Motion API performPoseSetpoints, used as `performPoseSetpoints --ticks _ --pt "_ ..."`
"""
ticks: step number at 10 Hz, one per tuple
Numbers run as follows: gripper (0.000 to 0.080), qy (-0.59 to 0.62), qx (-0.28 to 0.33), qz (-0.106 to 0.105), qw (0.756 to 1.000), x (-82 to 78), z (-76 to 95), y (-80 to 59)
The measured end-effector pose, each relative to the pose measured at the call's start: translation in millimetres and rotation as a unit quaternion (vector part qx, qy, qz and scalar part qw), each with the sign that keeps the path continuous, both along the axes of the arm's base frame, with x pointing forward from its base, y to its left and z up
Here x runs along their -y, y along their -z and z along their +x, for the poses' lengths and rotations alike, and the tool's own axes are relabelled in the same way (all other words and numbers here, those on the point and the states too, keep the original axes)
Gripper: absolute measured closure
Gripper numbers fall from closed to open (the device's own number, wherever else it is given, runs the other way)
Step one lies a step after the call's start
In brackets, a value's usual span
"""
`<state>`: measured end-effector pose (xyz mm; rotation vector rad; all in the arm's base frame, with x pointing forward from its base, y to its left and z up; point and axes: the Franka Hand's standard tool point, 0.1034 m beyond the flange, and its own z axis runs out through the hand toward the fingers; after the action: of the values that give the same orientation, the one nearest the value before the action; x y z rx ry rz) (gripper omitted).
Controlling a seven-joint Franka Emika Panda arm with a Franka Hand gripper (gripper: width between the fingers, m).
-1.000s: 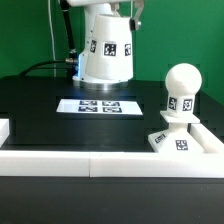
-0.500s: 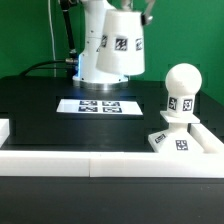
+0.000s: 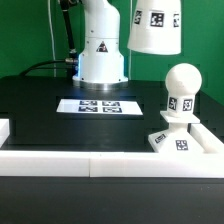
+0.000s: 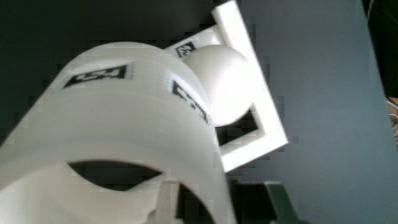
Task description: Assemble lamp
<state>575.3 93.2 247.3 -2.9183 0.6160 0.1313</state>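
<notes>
**Shade carried up and across, above the bulb**

Since the earlier frames the shade (image 3: 153,25) has travelled from in front of the robot pedestal (image 3: 100,45) toward the exterior view's right and upward; a second ago it covered the pedestal, and it hangs now clear of the counter (image 3: 40,95), its top cut off by the frame edge. Its wider end points down, and a tag shows on its side. Below it, a little to the exterior view's right, the bulb (image 3: 182,90) stands upright with its round head on top, its stem seated on the base (image 3: 172,140). A gap separates shade and bulb. The base lies at the exterior view's right, against the white rail (image 3: 100,160) that borders the counter's near edge. The marker board (image 3: 100,106) lies flat on the dark counter in front of the pedestal, which is uncovered, its triangle sticker in plain sight. The end effector is out of frame in this view.

From the wrist camera, the shade (image 4: 125,140) fills most of the picture, seen lengthwise with two tags on its wall. Beyond it the bulb's round head (image 4: 222,80) shows, with the white rail (image 4: 240,30) behind. Dark shapes at the near edge, partly blurred, are probably the fingers (image 4: 263,205) of the end effector (image 4: 205,205), closed on the shade's rim.
</notes>
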Motion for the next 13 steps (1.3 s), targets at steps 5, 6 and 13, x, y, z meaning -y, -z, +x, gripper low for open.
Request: performPoseSetpoints --ticks 5,6,13 --pt "0.0755 -0.016 -0.008 -0.011 1.0 -34.3 4.4 38.7" --pt "0.0755 -0.021 -0.003 -0.014 1.0 -36.5 7.0 47.6" --pt "0.0755 -0.025 -0.002 -0.024 0.999 -33.8 7.1 82.3"
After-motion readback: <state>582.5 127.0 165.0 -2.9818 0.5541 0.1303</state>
